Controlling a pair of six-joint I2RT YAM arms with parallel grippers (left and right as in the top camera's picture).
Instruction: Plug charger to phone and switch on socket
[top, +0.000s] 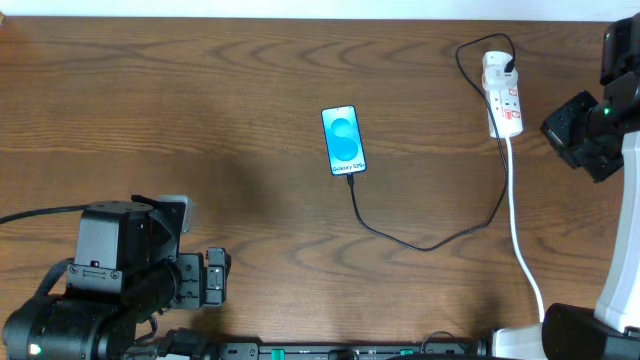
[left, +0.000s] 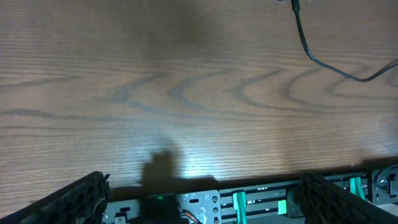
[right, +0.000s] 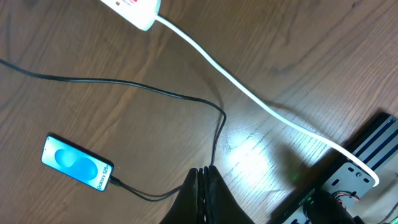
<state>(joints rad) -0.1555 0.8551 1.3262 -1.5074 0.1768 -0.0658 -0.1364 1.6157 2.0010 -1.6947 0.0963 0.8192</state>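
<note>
Nearest the overhead camera, the left arm (top: 100, 280) crowds the near-left corner of a brown wood-grain tabletop (top: 200, 100), with open wood across the left half. The right arm (top: 600, 130) stands at the right edge. The socket (top: 503, 100) lies far right, its white cord (top: 515, 210) running to the near edge. The phone (top: 343, 140) lies mid-tabletop, screen up. The charger (top: 430, 243) joins its near end and loops to the socket. The left tool (left: 204, 180) is spread wide and holds nothing, over open wood. The right tool (right: 202, 183) is clenched and empty, near the charger's loop.
</note>
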